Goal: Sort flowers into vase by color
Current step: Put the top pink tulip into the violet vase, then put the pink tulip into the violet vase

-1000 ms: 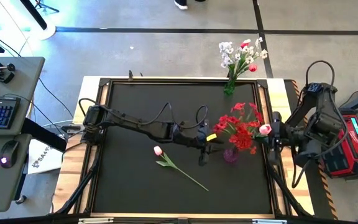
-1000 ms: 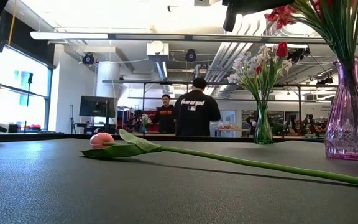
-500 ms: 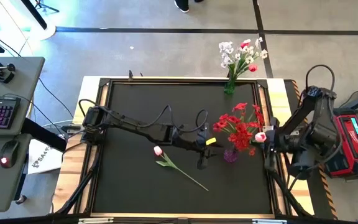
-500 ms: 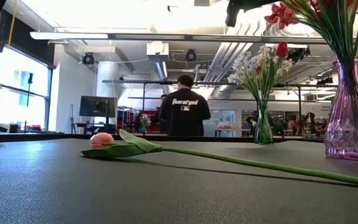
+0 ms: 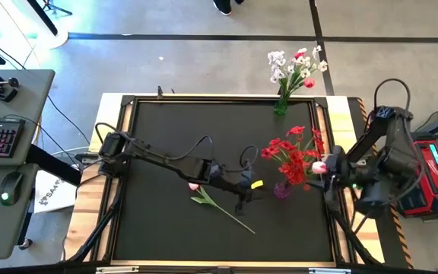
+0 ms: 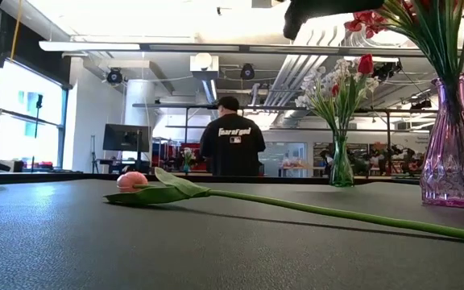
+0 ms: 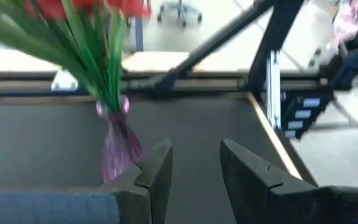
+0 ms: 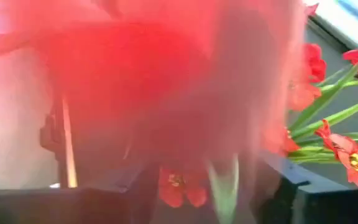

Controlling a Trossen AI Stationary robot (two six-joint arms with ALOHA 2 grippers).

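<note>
Right now I see the left gripper out over the middle of the black table mat. It is just beside the tall purple glass vase, on that vase's left. In the left wrist view its two dark fingers stand spread with bare mat between them and nothing pinched. The purple vase is in front and slightly to one side.

One long green-stemmed pink tulip lies flat on the mat. Its blossom is partly under the left arm from above, and its stem runs towards the near edge. From table height this flower rests on its leaves with the bud clear of the mat.

The purple vase holds a bunch of red blossoms. The right gripper hangs at the right rim of that bunch, with a second pink tulip bud right against it. Its wrist view is filled with a red and pink blur, so I cannot tell whether it grips that flower or not.

A slim green glass vase of white-lavender sprigs stands at the far edge. A person in a dark shirt stands in the room behind the table.
</note>
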